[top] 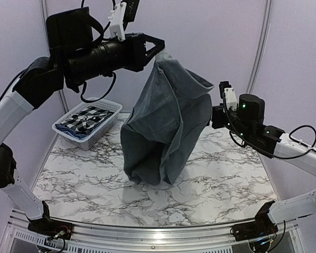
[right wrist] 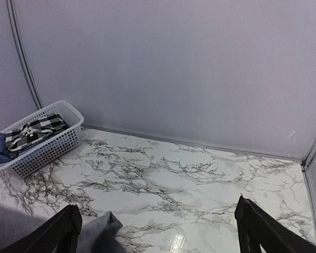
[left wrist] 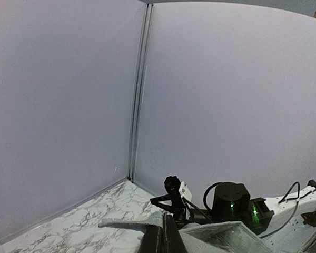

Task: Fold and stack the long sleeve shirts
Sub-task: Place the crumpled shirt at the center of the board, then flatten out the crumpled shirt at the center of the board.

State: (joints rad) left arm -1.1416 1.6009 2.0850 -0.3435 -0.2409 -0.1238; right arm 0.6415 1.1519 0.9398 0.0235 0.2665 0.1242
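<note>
Top view: we found the left end effector (top: pixel 159 50) clenched on the plain mid-grey woven long sleeve shirt (top: pixel 163 126), hung high, its lower end on the white marble surface (top: pixel 226 174). Left wrist view: grip confirmed. Right wrist view: the right end effector (right wrist: pixel 158 232) was released, empty. We judged that the shirt was being spread out; next, a free edge needs seizing.

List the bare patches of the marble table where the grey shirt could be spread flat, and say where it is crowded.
Bare: the near strip of table in front of the hanging grey shirt; the right side beside the shirt; the back-right corner. Crowded: far left by the basket; centre, where the shirt reaches down.
</note>
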